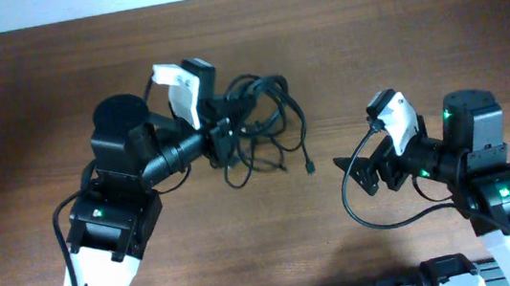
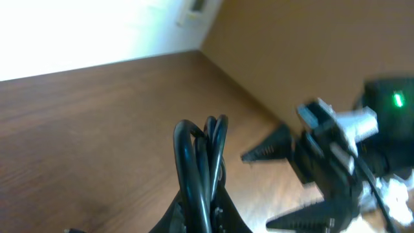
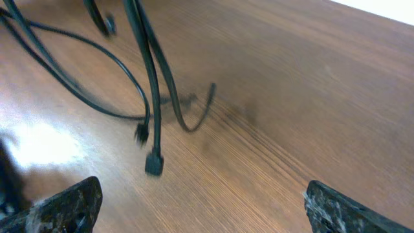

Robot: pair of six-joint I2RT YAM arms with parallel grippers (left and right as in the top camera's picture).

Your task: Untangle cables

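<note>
Brown wood-grain table (image 1: 416,38) carries the whole setup. At the near edge stand the two arm bases; a green indicator light (image 1: 503,194) glows on the right one.

Right gripper (image 1: 353,172): located right of centre and pointing left. Its jaws are spread fully wide, with nothing between them. The right wrist view shows only bare table between the two fingertips. A thick black arm wire (image 1: 364,215) loops from this arm toward the near side.

Left gripper (image 1: 225,132): located left of centre and pointing right. Its jaws are closed tight on several strands of the cables (image 1: 255,124). In the left wrist view the pinched strands stand up between the fingers as narrow upright loops.

Cables: thin, black and tangled, just right of the left gripper in the far half of the table. Loose loops spread to the right of the grip. One strand runs toward the near side and ends in a small plug end (image 1: 311,167), which sits between the tangle and the right gripper, apart from its fingers. The right wrist view shows two plug ends beyond its fingertips; contact with the table cannot be confirmed.

A pale strip runs beyond the far table edge.
</note>
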